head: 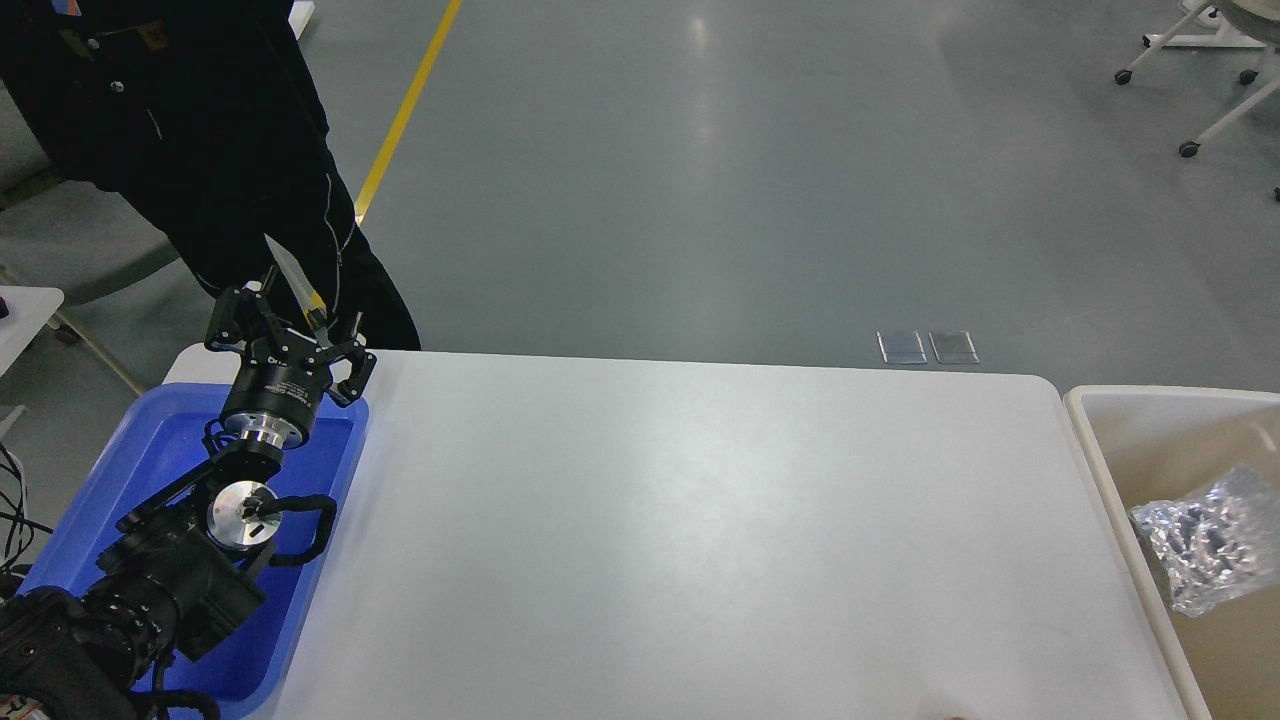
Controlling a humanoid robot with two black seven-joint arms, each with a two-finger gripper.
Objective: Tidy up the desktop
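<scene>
Above the blue tray on the desktop, left hand is open and empty; beige bin right.

The left arm lies across the blue tray and hides much of its floor, while the tray's near corner runs off the bottom edge. What shows thin and pale by the left gripper is hard to tell against the dark clothing of the person. That person is cut off above the waist. The beige bin is cropped at the right, and the crumpled wrapper inside too. The worktop loses its near edge.
</scene>
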